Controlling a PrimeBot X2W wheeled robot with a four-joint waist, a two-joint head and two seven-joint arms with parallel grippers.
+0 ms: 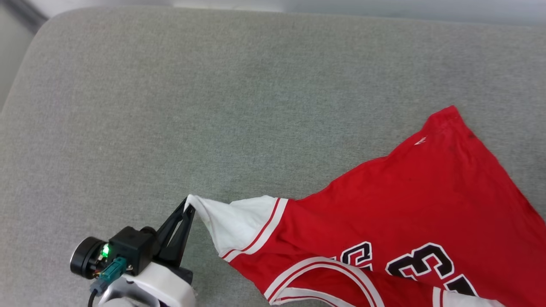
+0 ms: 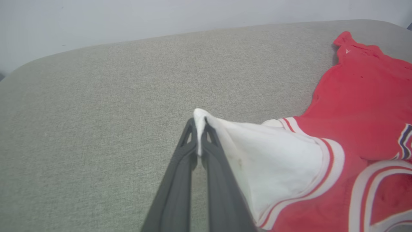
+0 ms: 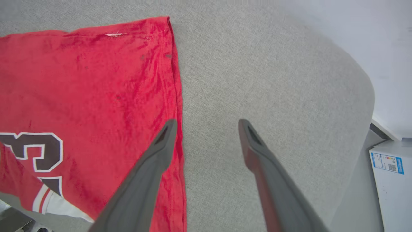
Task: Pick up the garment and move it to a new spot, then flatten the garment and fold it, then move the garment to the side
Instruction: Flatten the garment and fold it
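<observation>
The left gripper (image 1: 187, 207) sits at about 7 o'clock in the head view. Its pale wrist is low at the frame edge and its two dark fingers slant up toward 1 o'clock. They are pressed together and clamped on the pointed tip of the white sleeve (image 1: 232, 226), which is drawn out taut toward 9 o'clock from the shirt's body. In the left wrist view the same pinch (image 2: 198, 125) shows a small fold of white cloth poking up between the fingertips. The right gripper (image 3: 207, 124) has its fingers spread wide apart and points down at the surface. Its left-hand finger lies over the red side edge of the shirt and the other over bare cushion. The garment (image 1: 409, 200) lies on the grey cushion (image 1: 213, 106) at 4 to 5 o'clock in the head view. It is red, mostly spread but skewed, with one corner reaching toward 1 o'clock. White-and-red striped trim borders the sleeve and curves along the neckline. Dark, white-outlined lettering (image 1: 426, 261) faces up near 5 o'clock. A white labelled box (image 3: 391, 183) stands off the cushion at 4 o'clock in the right wrist view.
</observation>
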